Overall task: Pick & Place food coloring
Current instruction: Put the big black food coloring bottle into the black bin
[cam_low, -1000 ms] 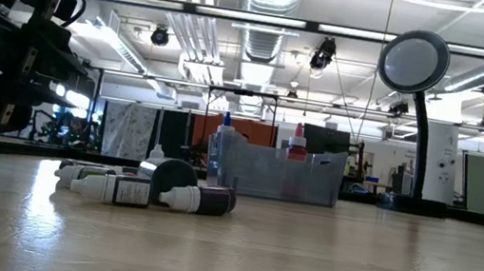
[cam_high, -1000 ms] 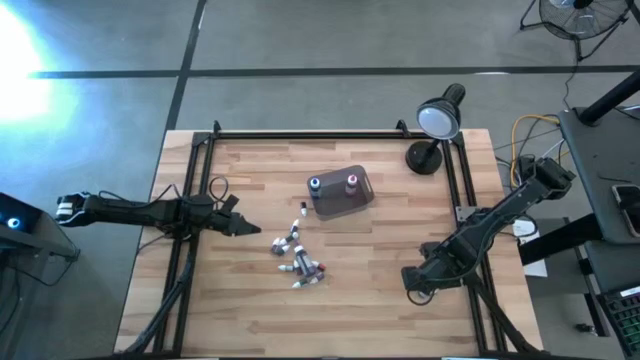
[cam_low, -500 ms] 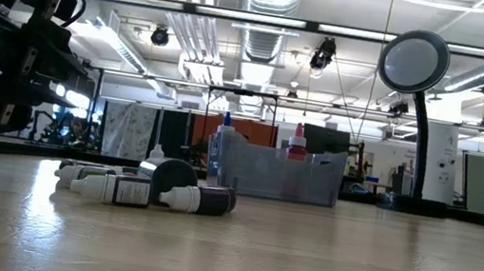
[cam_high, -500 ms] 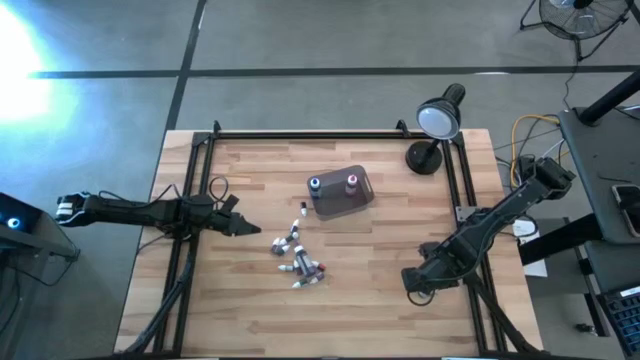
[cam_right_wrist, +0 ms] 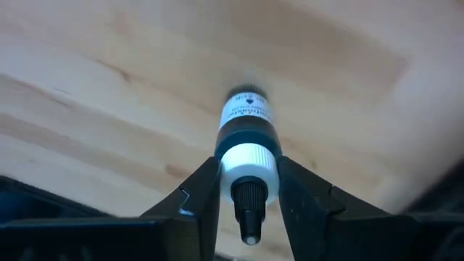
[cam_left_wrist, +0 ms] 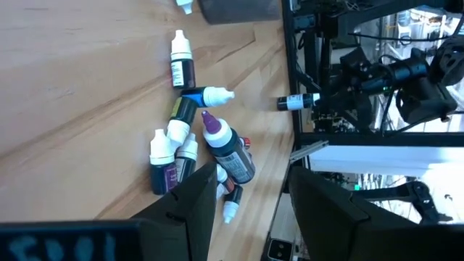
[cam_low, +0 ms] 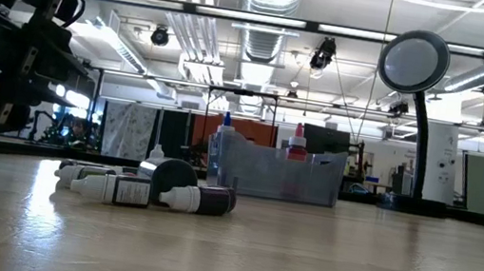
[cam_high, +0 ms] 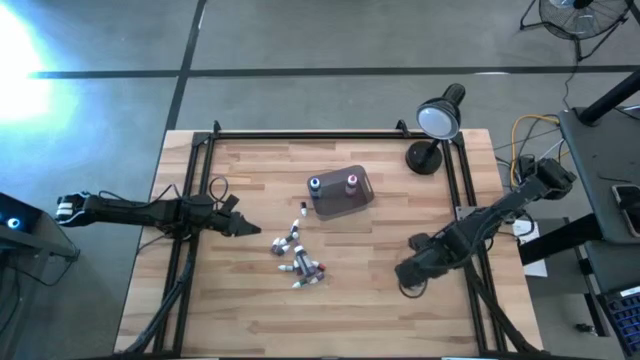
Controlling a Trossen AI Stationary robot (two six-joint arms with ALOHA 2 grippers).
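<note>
Your right gripper (cam_right_wrist: 249, 190) pinches a dark dropper bottle (cam_right_wrist: 246, 141) by its white collar, body pointing straight away from the fingers, well right of the grey tub (cam_high: 341, 195); your left gripper (cam_high: 243, 228), jaws part open, waits nearer the tub.

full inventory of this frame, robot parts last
tub: 1, smoky grey, table centre, toward the back
bottles in tub: 2, blue cap and pink cap, upright
loose bottles: about eight, white caps, lying clustered in front of the tub
held bottle: 1, dark body, white cap, between right fingers
lamp: 1, black, back right corner
table: 1, light wood
left gripper: open, left of cluster
right gripper: shut on held bottle, front right
</note>
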